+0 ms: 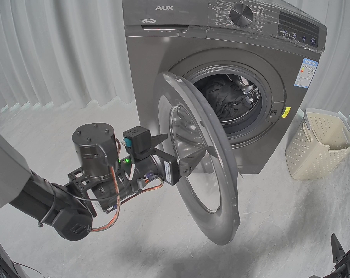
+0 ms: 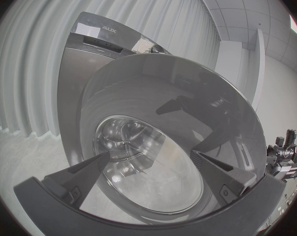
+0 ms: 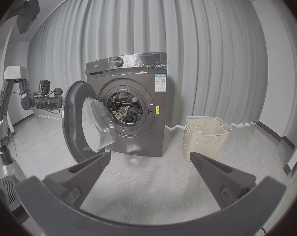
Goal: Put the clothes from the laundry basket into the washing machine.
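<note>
The grey washing machine [image 1: 163,58] stands with its round door [image 1: 225,155] swung wide open. Dark clothes [image 1: 225,95] lie inside the drum, also seen as dark clothes [image 3: 132,112] in the right wrist view. The cream laundry basket [image 1: 321,147] sits on the floor right of the machine, and I see no clothes in it. My left gripper [image 1: 185,143] is open at the door's outer face, its fingers [image 2: 89,169] spread on either side of the door's glass window [image 2: 148,167]. My right gripper [image 3: 150,154] is open, low and well back from the machine, holding nothing.
White curtains hang behind the machine. The pale floor [image 3: 148,184] in front of the machine and the basket [image 3: 204,135] is bare. The open door [image 3: 73,122] juts out toward my left arm [image 3: 47,100].
</note>
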Robot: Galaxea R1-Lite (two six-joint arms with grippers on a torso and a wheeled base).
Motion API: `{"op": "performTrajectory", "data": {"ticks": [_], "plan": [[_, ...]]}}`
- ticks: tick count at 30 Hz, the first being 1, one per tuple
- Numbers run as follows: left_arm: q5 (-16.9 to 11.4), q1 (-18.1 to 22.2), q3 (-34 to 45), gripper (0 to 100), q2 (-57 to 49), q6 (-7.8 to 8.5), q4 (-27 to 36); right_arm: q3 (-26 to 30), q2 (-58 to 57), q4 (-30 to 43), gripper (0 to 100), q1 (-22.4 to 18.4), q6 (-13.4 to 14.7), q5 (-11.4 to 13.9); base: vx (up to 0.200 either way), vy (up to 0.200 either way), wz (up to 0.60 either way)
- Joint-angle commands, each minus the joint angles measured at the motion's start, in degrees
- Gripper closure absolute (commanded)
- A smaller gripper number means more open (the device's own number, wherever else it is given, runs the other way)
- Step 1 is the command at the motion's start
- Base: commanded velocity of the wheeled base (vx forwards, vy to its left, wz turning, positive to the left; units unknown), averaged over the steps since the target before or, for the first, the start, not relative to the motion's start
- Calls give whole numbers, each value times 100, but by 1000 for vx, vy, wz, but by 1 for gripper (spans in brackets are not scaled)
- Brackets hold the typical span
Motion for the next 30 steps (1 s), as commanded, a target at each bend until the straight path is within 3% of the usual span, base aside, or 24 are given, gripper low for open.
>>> {"op": "performTrajectory", "data": {"ticks": [1,12,21,25,30], "plan": [[1,-16,-283,0,344,-17,-17,57,-93,0,0,1,-2,-1,0,0,0],[1,-16,-1039,0,897,-52,-26,57,-93,0,0,1,-2,-1,0,0,0],[18,-86,-1795,0,1363,-228,-61,57,-93,0,0,1,-2,-1,0,0,0],[220,-95,-2182,0,1574,-325,-70,57,-93,0,0,1,7,-1,0,0,0],[238,-139,-2252,0,1609,-395,-70,57,-93,0,0,1,42,-1,0,0,0]]}}
